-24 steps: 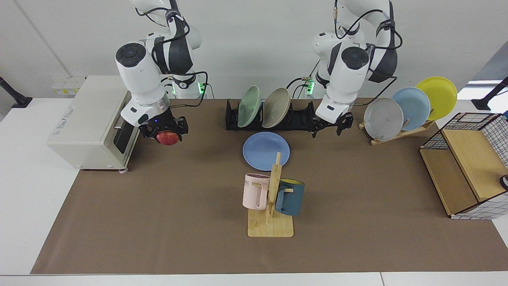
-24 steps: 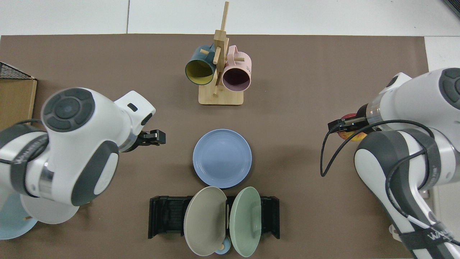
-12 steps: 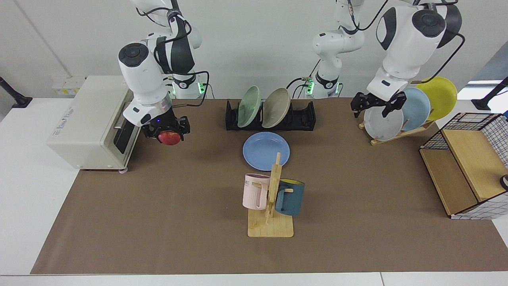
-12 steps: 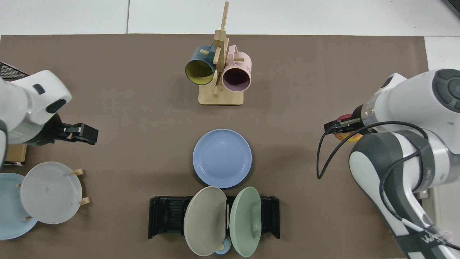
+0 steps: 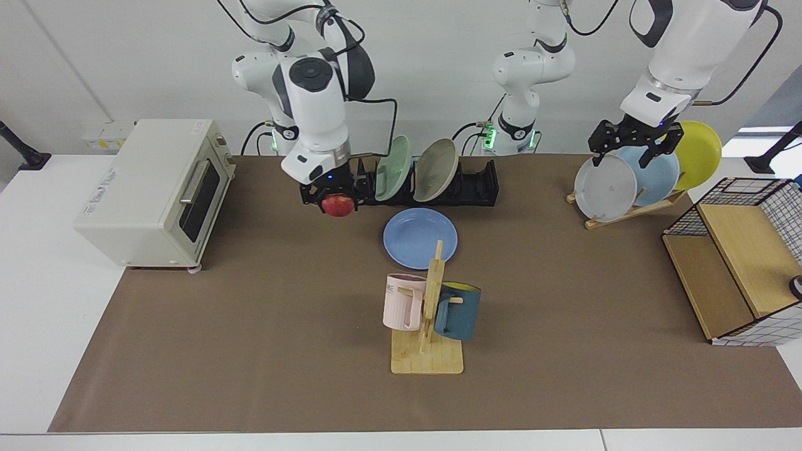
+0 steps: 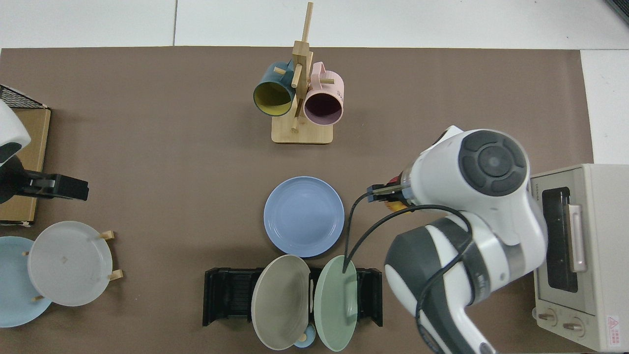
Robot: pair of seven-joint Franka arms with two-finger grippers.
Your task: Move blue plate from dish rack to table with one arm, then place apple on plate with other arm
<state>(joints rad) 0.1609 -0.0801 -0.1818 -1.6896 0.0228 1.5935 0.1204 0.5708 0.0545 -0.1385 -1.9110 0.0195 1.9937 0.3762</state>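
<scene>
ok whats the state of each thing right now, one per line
round periwinkle-blue plate: flat on the brown mat, bare
small red apple: held in the air, beside the plate
right gripper: shut on the apple
left gripper: open, above the wooden plate stand
black slotted dish rack: holds two plates

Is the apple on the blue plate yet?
Apart. In the facing view the apple hangs in the right gripper beside the blue plate, with bare mat between them.

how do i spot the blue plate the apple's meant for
Find the black dish rack at the back of the brown mat. The blue plate lies flat just in front of it, near the mug tree. It alone lies flat; the paler blue plate stands in a wooden stand.
</scene>
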